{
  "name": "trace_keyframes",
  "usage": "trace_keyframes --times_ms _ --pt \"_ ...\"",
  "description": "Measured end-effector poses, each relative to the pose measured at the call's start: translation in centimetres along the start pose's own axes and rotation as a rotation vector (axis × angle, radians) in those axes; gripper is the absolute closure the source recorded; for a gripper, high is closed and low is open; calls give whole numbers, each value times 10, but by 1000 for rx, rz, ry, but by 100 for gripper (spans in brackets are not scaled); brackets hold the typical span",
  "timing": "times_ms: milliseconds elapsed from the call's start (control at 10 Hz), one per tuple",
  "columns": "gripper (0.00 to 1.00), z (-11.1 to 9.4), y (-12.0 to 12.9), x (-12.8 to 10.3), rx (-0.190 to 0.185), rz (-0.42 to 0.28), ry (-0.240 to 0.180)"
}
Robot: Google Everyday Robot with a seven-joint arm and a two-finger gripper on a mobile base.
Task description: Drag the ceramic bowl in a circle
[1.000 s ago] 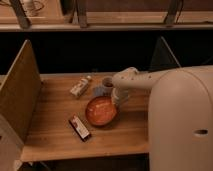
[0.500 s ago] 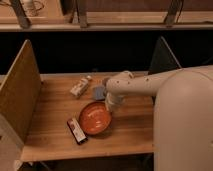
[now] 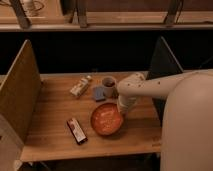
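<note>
One gripper [image 3: 121, 111] meets the ceramic bowl [image 3: 106, 119] at its right rim; finger state: cannot tell; likely mid-circle; remaining arc unknown

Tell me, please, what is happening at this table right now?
The robot arm reaches down so its gripper sits at the right rim of the ceramic bowl, an orange-red dish on the wooden table. Behind the bowl stand a white mug and a small carton; a dark snack bar lies to its left.
</note>
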Motion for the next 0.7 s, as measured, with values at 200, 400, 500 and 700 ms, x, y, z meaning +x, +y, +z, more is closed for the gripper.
trace_keyframes --times_ms 200,400,500,700 --pt "100 5 -9 -23 14 27 -15" --pt "100 12 7 -47 -3 7 -26" --pt "100 15 22 -56 -21 -19 -31" --pt "100 14 50 -59 -60 -80 -38"
